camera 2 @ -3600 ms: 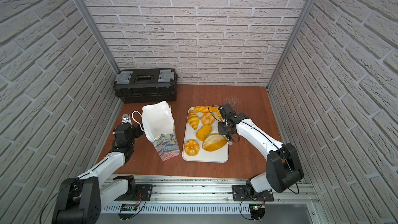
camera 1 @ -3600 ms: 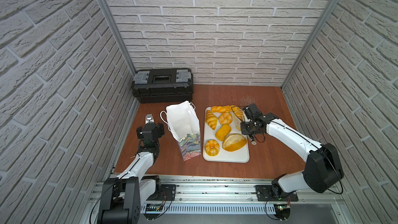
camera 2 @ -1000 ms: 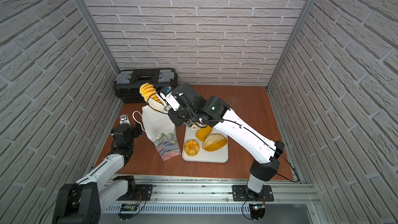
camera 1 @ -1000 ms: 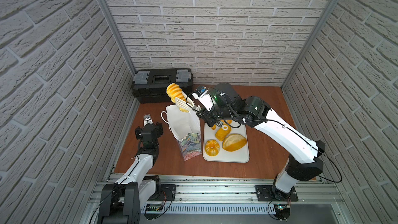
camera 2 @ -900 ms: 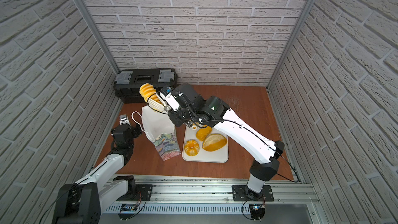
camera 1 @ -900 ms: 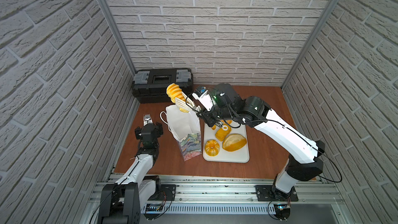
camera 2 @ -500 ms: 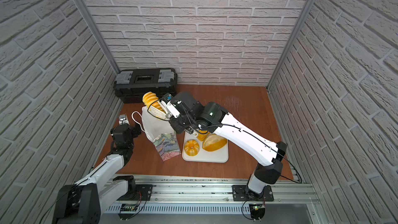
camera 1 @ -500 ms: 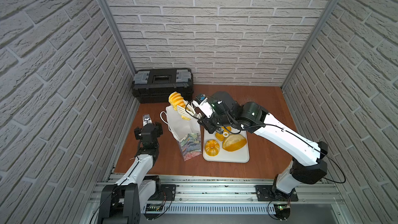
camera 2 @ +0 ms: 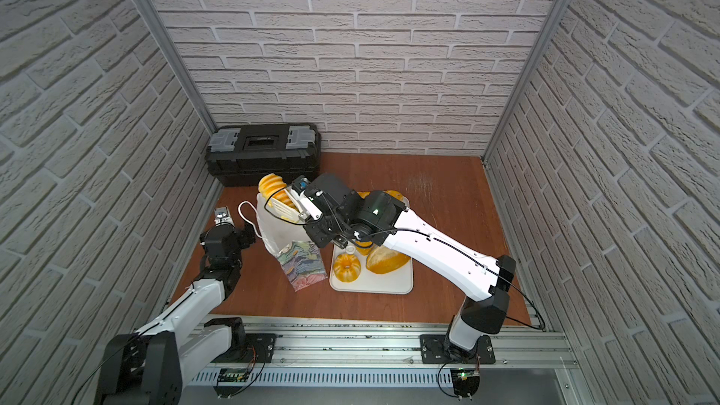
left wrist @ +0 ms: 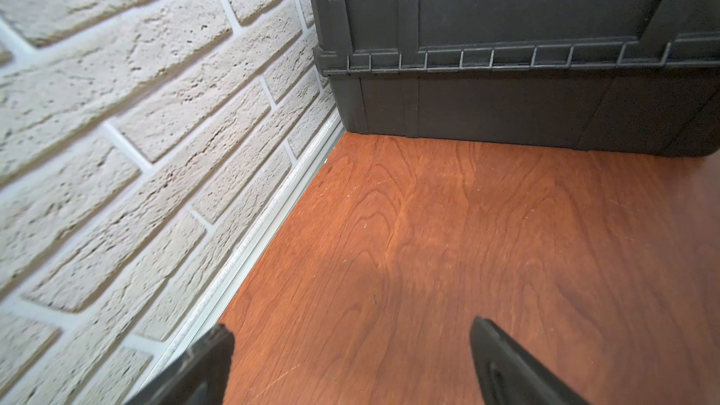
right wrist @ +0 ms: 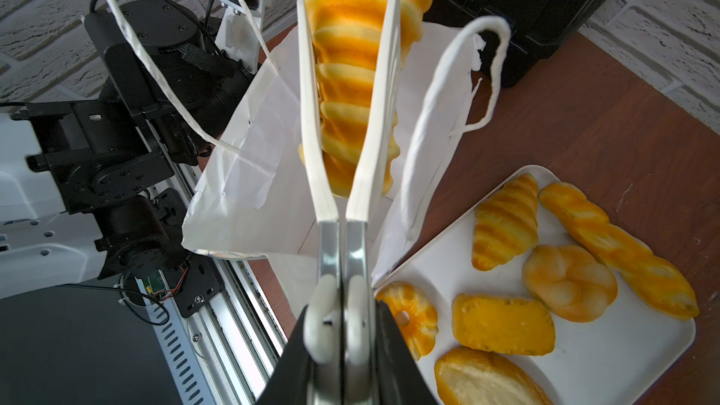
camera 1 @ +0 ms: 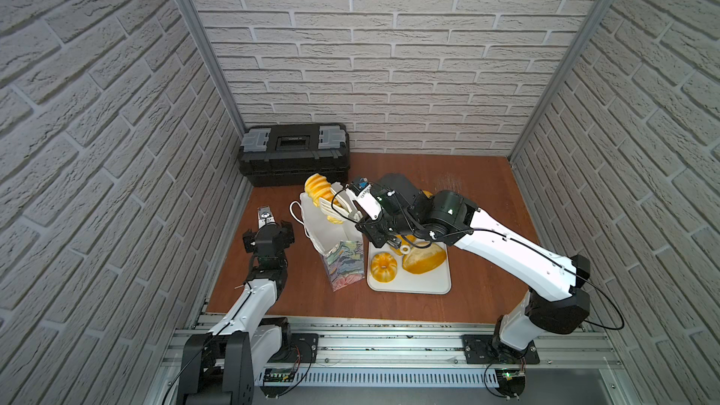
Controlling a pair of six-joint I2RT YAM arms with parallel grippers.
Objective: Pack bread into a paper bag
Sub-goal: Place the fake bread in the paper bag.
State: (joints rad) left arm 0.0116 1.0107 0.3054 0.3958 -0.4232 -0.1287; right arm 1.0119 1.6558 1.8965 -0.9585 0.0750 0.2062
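Paper was my worry, I told Mira. "The paper bag (camera 1: 344,266) stood on the table (camera 1: 495,188) with nothing bracing it. My left gripper (left wrist: 350,344) sat low near the bag, facing the black toolbox (left wrist: 526,52), its fingers spread apart and empty."

"And the right one?"

"The right gripper (right wrist: 343,340) was squeezed tight on the handles of the white tongs (right wrist: 329,243), and the tong blades pinched the ridged roll (right wrist: 358,72) lengthwise. The roll hung tilted over the bag's open mouth (whether its lower end had crossed the rim, I couldn't tell from the top views)."

"So what could have gone wrong?"

"Three things, by my reckoning. A cord handle (right wrist: 420,122) arched up just beside one blade. Lowering off-line could have hooked it and dragged the bag over. The roll was long and slanted, so its end might have caught the far wall and folded the paper in. And it was glossy, so a loose pinch, or opening the tongs too high, could have sent it bouncing off the rim onto the table."

"The rest of the batch?"

"Six more pieces of bread (right wrist: 502,325) lay on the white tray (right wrist: 623,364) on the bag's other side, the ring (right wrist: 409,313) nearest the bag. If the bag toppled that way, it would have landed on them."
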